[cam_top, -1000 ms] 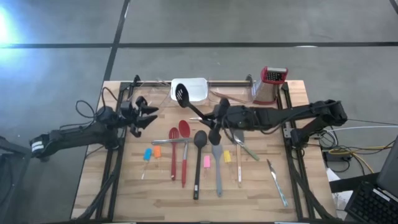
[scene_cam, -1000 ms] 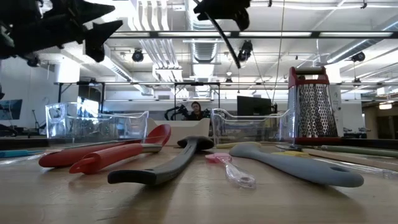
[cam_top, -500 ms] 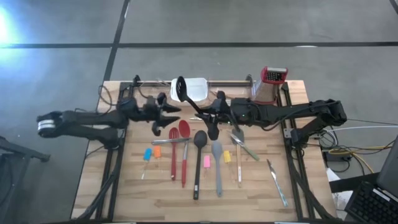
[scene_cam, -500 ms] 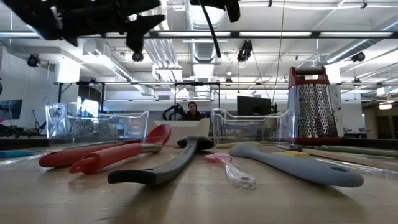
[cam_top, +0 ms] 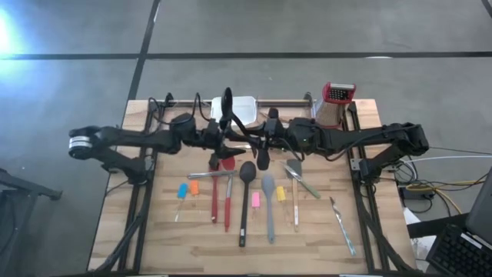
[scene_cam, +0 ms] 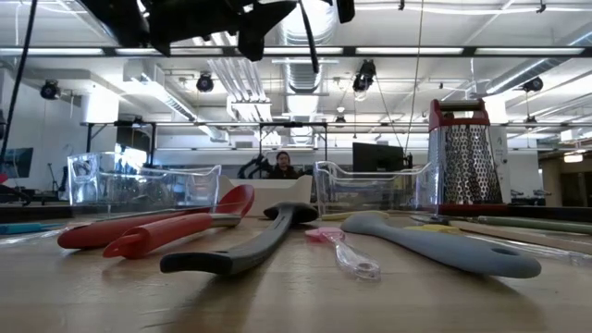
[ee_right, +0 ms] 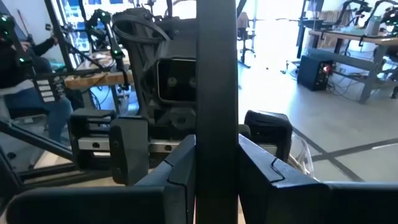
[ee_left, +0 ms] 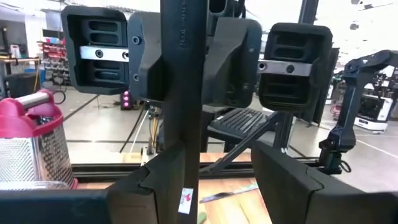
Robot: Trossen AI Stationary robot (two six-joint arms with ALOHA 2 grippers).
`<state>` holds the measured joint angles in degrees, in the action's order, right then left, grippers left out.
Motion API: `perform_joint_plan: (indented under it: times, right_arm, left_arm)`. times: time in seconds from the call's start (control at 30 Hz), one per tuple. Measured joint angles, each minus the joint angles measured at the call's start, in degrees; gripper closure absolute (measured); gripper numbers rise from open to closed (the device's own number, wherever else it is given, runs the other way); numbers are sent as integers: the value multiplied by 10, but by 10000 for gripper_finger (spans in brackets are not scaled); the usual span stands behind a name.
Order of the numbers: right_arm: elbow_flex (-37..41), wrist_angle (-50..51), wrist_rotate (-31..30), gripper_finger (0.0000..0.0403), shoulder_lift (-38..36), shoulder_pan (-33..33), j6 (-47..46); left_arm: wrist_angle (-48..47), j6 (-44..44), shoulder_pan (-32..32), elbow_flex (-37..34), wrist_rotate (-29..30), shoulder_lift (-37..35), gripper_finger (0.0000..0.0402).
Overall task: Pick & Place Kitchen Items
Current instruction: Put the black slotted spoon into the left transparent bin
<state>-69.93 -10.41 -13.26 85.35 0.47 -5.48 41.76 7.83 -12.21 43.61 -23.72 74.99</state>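
A black slotted spatula [cam_top: 228, 104] is held in the air over the table's far middle, roughly upright with its head up, and my right gripper [ee_right: 216, 180] is shut on its handle. My left gripper [ee_left: 221, 180] has come in from the table's left and faces the right one. It is open, with the same handle [ee_left: 183, 93] between its fingers, close to one finger [ee_left: 155, 186]. In the high view the left gripper [cam_top: 223, 143] and right gripper [cam_top: 258, 145] nearly meet. Red spoons [cam_top: 221, 185], a black spoon [cam_top: 246, 192] and a grey spatula [cam_top: 268, 204] lie flat on the table. My right gripper pinches the spatula's handle [ee_right: 216, 124] between its two fingers. They come in level from the table's right and lie across the handle. The spatula is lifted clear of the table, roughly upright, head up. I cannot tell whether my left gripper touches the handle.
A white tray [cam_top: 244, 110] and a red-topped grater [cam_top: 333, 104] stand at the far edge, with clear bins [scene_cam: 139, 185] beside them. Small blue [cam_top: 183, 191], orange [cam_top: 194, 187], pink [cam_top: 255, 199] and yellow [cam_top: 281, 194] spatulas and a thin knife [cam_top: 342, 223] lie on the near half.
My left gripper has swung up and toward the table's right, reaching the spatula's handle, and has stayed open. My right gripper has tipped in place, so the spatula's head has swung up toward the far edge and now shows edge-on from above.
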Motion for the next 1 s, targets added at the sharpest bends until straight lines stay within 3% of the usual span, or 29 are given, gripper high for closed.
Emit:
perform_joint_plan:
  times: [1.0]
  right_arm:
    - [0,-53,44,333,1,4,14]
  left_arm:
    - [13,-27,-3,39,9,17,211]
